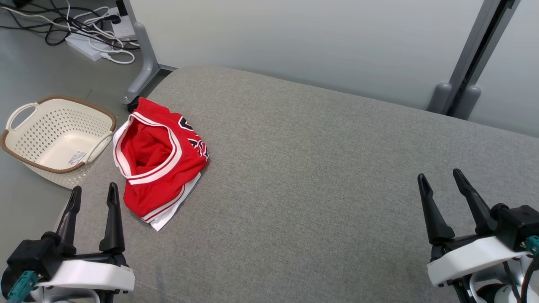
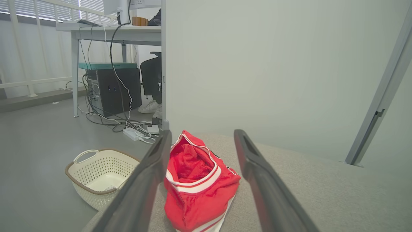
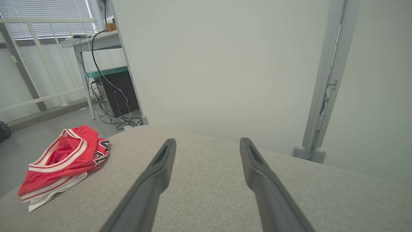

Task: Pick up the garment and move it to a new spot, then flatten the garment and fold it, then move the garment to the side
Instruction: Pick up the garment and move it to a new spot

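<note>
The head view looks down from above on the grey cushioned surface (image 1: 316,168). Both wrist views sit low over it, facing the pale wall (image 3: 225,64); all share the red garment (image 1: 156,164).

Garment (image 1: 158,168): red, trimmed in white bands, dark lettering noted. Surface (image 1: 316,168): grey woven fabric. Basket (image 1: 54,139): cream, perforated, brown-rimmed. Gripper fingers (image 1: 111,219): black.

Soft, even daylight fills all views. Overexposed window blinds (image 2: 19,9) stand far ahead-left of the left gripper (image 2: 202,133). Shadows on the grey cushion (image 1: 316,168) are faint. The gripper's fingers (image 2: 141,187) blur near the lens; wrist-view edges bow slightly.
</note>
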`<state>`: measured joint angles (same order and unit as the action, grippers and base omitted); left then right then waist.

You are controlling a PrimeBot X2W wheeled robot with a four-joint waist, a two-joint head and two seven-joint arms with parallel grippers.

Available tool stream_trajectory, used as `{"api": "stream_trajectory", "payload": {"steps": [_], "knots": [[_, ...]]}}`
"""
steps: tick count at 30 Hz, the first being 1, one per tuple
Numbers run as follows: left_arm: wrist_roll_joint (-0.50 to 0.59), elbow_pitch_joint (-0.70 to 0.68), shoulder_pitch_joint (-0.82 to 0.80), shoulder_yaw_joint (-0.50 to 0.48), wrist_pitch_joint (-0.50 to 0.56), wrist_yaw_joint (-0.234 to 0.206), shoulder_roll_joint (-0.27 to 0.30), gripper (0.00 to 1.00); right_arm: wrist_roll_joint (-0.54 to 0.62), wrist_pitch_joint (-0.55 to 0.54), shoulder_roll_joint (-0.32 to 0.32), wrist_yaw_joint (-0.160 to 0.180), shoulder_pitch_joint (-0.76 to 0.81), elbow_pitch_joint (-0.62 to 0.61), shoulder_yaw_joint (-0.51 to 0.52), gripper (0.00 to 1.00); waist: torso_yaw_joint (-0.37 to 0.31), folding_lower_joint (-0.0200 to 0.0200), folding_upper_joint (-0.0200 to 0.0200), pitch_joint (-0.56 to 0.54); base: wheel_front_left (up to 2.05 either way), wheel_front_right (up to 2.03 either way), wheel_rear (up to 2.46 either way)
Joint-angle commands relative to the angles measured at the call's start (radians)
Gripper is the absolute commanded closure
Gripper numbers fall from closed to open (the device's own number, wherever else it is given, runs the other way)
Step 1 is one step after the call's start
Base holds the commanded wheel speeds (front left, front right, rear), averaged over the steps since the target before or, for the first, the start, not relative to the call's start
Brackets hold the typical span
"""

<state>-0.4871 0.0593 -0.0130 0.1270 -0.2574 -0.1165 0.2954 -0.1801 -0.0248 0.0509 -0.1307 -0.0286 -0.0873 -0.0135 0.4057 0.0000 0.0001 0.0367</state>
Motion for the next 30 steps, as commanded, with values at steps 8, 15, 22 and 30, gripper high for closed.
{"api": "stream_trajectory", "payload": {"steps": [8,15,22,30], "knots": [[0.017,0.008,-0.024,-0.006,-0.006,0.008,-0.006,0.00,-0.002,0.012,0.002,0.000,-0.006,0.013,-0.001,0.00,0.007,0.0000,-0.0001,0.010,0.00,0.00,0.00],[0.021,0.011,-0.032,-0.007,-0.006,0.009,-0.008,0.00,0.000,0.012,0.002,0.000,-0.018,0.012,0.007,0.00,0.005,0.0000,-0.0001,0.019,0.00,0.00,0.00],[0.026,0.002,-0.093,-0.025,-0.007,0.013,-0.007,0.00,0.010,0.001,0.004,0.000,-0.036,-0.005,0.009,0.00,-0.014,0.0000,-0.0001,0.057,0.00,0.00,0.00],[0.031,0.039,-0.307,-0.061,-0.006,0.032,0.011,0.00,0.022,-0.036,0.028,0.000,-0.096,-0.059,0.005,0.00,-0.080,0.0000,-0.0001,0.176,0.00,0.00,0.00]]}}
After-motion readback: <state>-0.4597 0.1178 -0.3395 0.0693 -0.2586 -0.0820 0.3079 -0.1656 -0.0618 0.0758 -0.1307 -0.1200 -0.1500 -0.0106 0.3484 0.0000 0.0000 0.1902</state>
